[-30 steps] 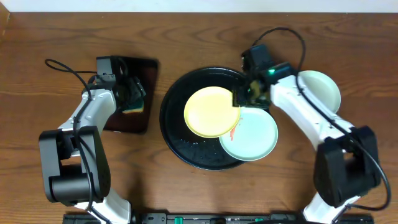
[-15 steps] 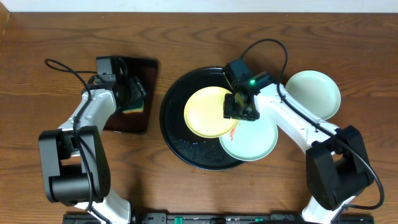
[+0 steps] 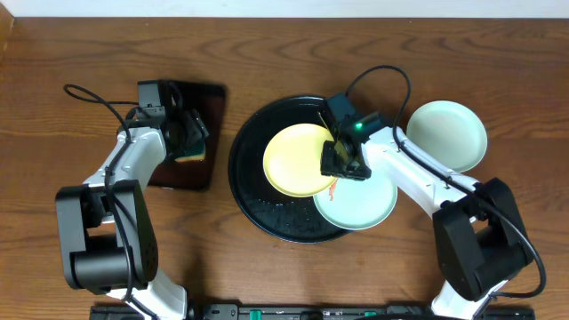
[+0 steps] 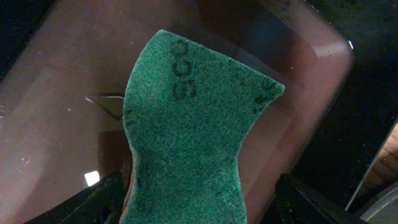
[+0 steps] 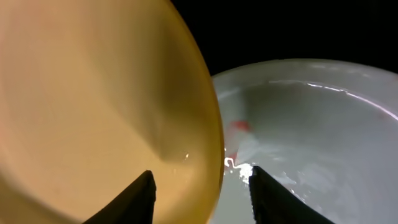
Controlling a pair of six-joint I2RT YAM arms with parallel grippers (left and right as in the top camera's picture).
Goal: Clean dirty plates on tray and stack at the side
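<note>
The yellow plate (image 3: 298, 160) lies on the black tray (image 3: 244, 191), its right edge overlapping a pale plate (image 3: 360, 200) marked with a red smear (image 5: 239, 127). Another pale plate (image 3: 449, 133) rests on the table to the right of the tray. My right gripper (image 3: 342, 160) is open and straddles the yellow plate's right rim (image 5: 217, 143): one finger stands over the yellow plate, the other over the pale plate. My left gripper (image 3: 191, 142) is open around the green sponge (image 4: 193, 124), with a gap at the right finger.
The sponge sits on a small dark rectangular tray (image 3: 178, 173) at the left. Bare wooden table (image 3: 400, 267) surrounds both trays. A black cable (image 3: 89, 93) loops behind the left arm.
My right gripper moved from the tray's far right rim down and left to the yellow plate's right edge, and its jaws narrowed. The left arm has not moved.
</note>
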